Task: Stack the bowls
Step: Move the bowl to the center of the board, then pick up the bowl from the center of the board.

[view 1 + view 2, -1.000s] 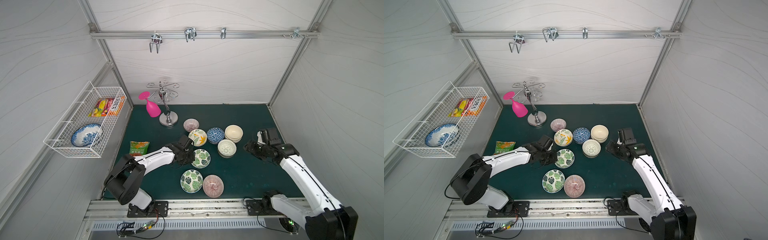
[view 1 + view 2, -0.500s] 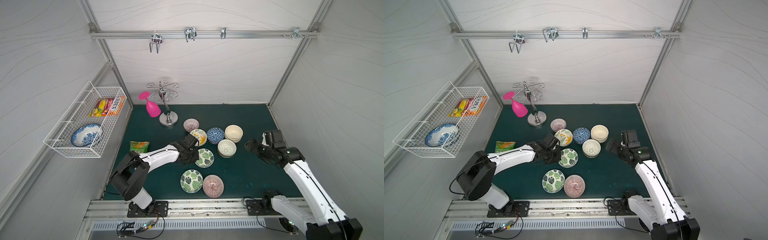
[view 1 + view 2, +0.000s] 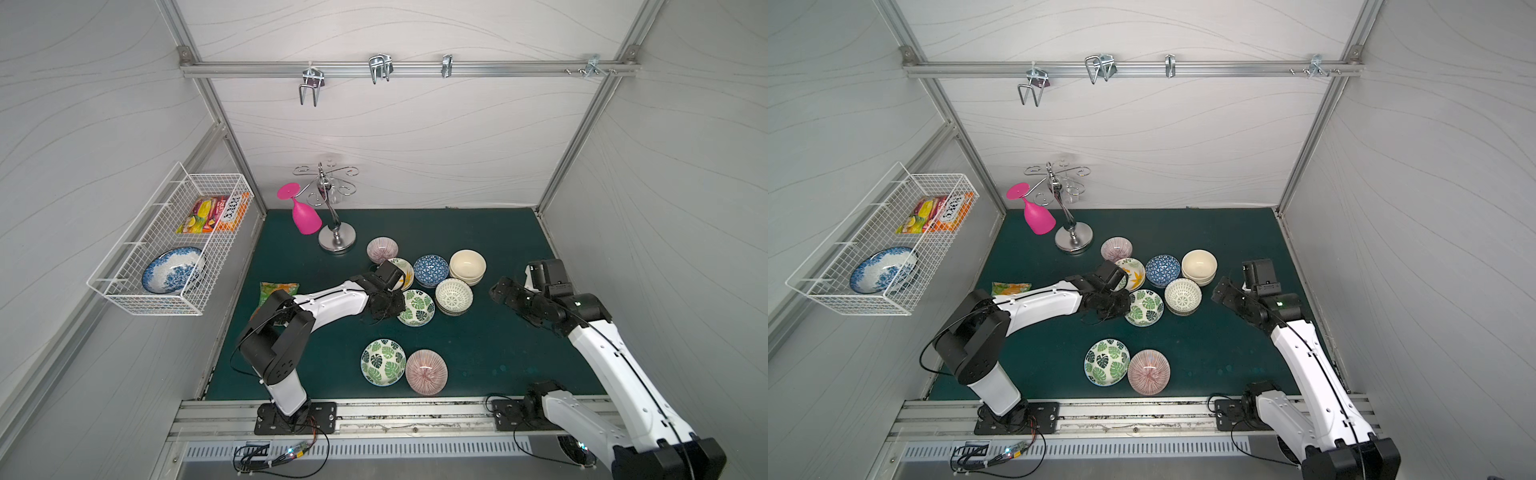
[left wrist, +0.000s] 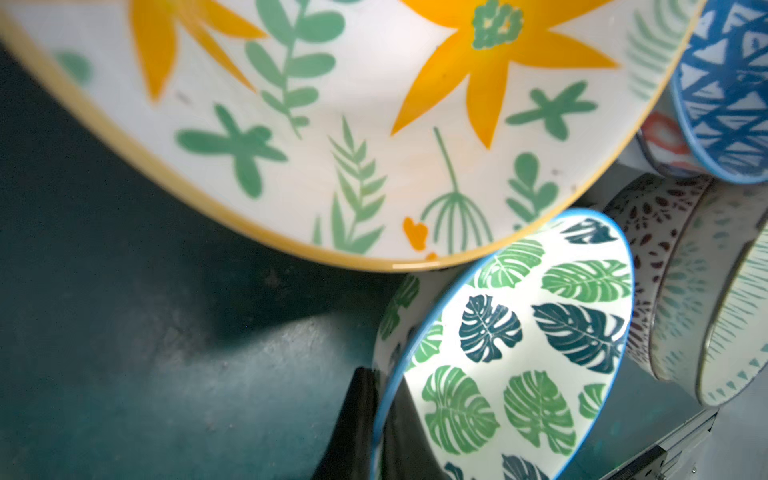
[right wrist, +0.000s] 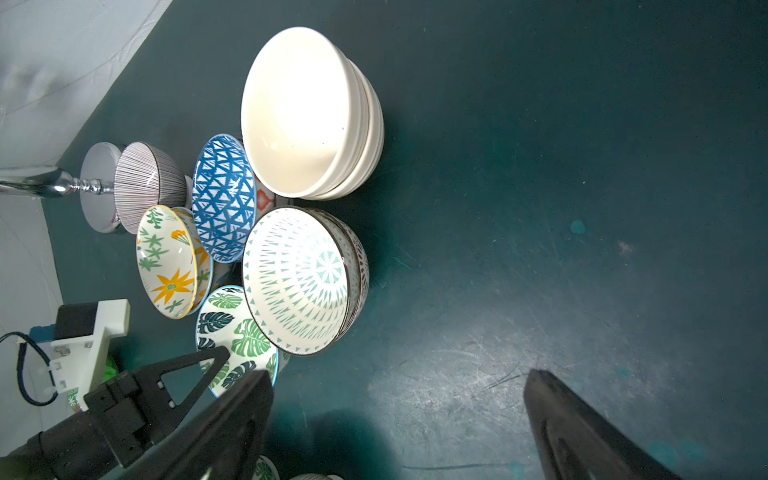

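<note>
My left gripper (image 3: 397, 306) (image 3: 1121, 305) (image 4: 380, 399) is shut on the rim of a green leaf bowl (image 3: 417, 308) (image 3: 1145, 308) (image 4: 523, 353), with one finger (image 4: 353, 419) outside the rim and one inside. That bowl touches the yellow floral bowl (image 3: 404, 270) (image 4: 332, 124) and sits beside the white lattice stack (image 3: 454, 296) (image 5: 297, 278). Blue patterned (image 3: 431, 270), cream (image 3: 467, 265) and pink striped (image 3: 382, 249) bowls lie behind them. Another leaf bowl (image 3: 383, 361) and a pink striped bowl (image 3: 426, 371) sit at the front. My right gripper (image 3: 496, 289) (image 5: 397, 374) hangs open over bare mat, right of the cluster.
A chrome rack stand (image 3: 337, 242) with a hanging pink goblet (image 3: 305, 214) stands at the back left. A snack packet (image 3: 278, 289) lies by my left arm. The wire wall basket (image 3: 124, 291) holds a blue-and-white dish (image 3: 172, 270).
My left gripper has closed on the leaf bowl's rim and carried it slightly right and back toward the cluster. My right gripper's jaws have spread wide.
</note>
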Tool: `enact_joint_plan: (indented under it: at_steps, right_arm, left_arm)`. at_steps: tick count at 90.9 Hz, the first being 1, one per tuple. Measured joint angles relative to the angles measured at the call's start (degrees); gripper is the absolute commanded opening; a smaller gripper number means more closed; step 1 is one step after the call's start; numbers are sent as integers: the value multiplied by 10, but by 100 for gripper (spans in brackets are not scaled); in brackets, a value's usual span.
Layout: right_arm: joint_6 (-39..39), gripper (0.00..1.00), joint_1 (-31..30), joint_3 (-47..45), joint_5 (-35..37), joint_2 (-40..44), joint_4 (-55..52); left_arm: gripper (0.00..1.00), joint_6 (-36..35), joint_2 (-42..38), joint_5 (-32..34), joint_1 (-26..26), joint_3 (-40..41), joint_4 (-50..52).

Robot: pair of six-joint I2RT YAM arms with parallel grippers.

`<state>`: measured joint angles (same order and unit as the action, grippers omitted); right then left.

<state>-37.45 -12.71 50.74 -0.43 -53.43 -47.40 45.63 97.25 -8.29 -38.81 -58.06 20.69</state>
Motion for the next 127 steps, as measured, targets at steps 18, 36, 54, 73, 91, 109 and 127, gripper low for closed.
enact_joint_plan:
  at_steps: [18, 36, 54, 73, 91, 109, 127]
  right_arm:
    - [9, 99, 3, 12, 0, 9, -18]
    - [24, 99, 9, 38, -10, 9, -27]
    - [31, 99, 10, 23, -64, 28, -26]
    - [28, 99, 10, -5, -117, 62, -25]
    - [3, 98, -48, -15, -114, 57, -25]
    - [-37, 98, -185, -5, -40, 25, -31]
    - [-71, 97, -244, 7, 27, 21, -46]
  left_arm:
    - [32, -9, 0, 10, 0, -2, 5]
    - [59, -22, -14, 24, 0, -2, 13]
    - [86, -33, -95, 44, 0, 14, 32]
    - [91, -15, -231, 59, 0, 86, 69]
    - [87, 44, -366, 59, -1, 190, 117]
    - [80, 107, -451, 60, -14, 273, 153]
    - [66, 139, -473, 59, -43, 302, 168]
